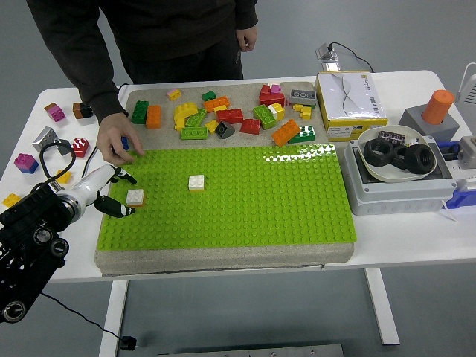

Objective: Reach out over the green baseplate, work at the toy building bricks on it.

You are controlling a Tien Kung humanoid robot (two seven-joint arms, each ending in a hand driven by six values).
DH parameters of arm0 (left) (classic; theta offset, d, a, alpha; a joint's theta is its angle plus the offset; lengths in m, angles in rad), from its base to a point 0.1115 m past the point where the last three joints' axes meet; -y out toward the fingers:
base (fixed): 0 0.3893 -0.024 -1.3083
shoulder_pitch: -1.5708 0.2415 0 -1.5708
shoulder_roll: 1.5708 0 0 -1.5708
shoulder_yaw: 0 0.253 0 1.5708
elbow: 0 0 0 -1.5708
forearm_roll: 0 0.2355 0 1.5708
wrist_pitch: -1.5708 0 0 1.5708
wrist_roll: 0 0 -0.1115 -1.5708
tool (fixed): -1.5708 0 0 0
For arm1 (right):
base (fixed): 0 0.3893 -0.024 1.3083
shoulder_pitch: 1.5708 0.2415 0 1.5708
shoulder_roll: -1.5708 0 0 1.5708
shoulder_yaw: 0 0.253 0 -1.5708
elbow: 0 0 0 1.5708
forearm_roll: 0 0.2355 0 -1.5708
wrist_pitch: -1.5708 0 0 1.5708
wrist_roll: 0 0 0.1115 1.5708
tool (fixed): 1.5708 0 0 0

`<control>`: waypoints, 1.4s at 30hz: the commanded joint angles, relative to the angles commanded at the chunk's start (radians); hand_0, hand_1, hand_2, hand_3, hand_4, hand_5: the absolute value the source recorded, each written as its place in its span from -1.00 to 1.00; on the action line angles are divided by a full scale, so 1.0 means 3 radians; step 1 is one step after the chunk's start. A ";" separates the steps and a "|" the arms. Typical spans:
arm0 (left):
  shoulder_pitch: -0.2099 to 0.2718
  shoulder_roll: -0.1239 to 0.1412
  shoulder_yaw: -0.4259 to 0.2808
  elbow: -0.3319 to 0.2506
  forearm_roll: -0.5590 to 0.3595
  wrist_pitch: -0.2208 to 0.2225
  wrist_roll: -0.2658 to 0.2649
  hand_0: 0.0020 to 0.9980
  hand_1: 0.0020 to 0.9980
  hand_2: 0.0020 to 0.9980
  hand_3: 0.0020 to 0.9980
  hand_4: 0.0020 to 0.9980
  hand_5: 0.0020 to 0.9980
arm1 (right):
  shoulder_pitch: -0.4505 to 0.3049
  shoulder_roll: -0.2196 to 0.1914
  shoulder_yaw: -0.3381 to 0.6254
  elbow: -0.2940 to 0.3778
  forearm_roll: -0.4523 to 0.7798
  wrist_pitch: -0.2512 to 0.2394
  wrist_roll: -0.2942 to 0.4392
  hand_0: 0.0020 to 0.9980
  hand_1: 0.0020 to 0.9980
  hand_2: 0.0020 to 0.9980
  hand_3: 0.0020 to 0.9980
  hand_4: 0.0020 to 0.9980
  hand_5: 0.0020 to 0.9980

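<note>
The left arm enters from the lower left corner of the frame, black and bulky, and runs up and right to a pale wrist at mid-left. The left hand sits at the end of it, its dark fingers spread apart and holding nothing, one pointing right at the top and another angled down to the right below.

A person's hand hangs from a dark sleeve at the upper left, fingers bent downward, just above the robot's hand.
</note>
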State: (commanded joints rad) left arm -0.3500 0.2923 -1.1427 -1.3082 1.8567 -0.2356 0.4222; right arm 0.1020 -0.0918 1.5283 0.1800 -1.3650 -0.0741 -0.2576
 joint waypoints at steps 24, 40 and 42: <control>-0.0061 -0.0060 -0.0017 0.0189 0.0000 0.0017 -0.0017 1.00 0.82 0.78 0.27 0.62 -1.00 | -0.0023 0.0018 0.0079 0.0000 -0.0006 -0.0017 0.0040 0.13 0.16 0.25 0.28 0.24 0.61; -0.0116 -0.0148 0.0016 0.0285 -0.0033 0.0018 -0.0024 1.00 0.83 0.78 0.25 0.59 -1.00 | -0.0012 0.0017 0.0101 0.0000 -0.0015 -0.0023 0.0054 0.11 0.16 0.24 0.28 0.25 0.59; -0.0117 -0.0154 0.0013 0.0296 -0.0035 0.0021 -0.0023 1.00 0.83 0.78 0.25 0.59 -1.00 | -0.0008 0.0017 0.0106 0.0000 -0.0051 -0.0026 0.0058 0.11 0.16 0.24 0.28 0.25 0.59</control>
State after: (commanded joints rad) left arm -0.3850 0.2460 -1.1387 -1.2194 1.8462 -0.2295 0.4152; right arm 0.0997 -0.0866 1.5601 0.1800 -1.3802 -0.0819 -0.2402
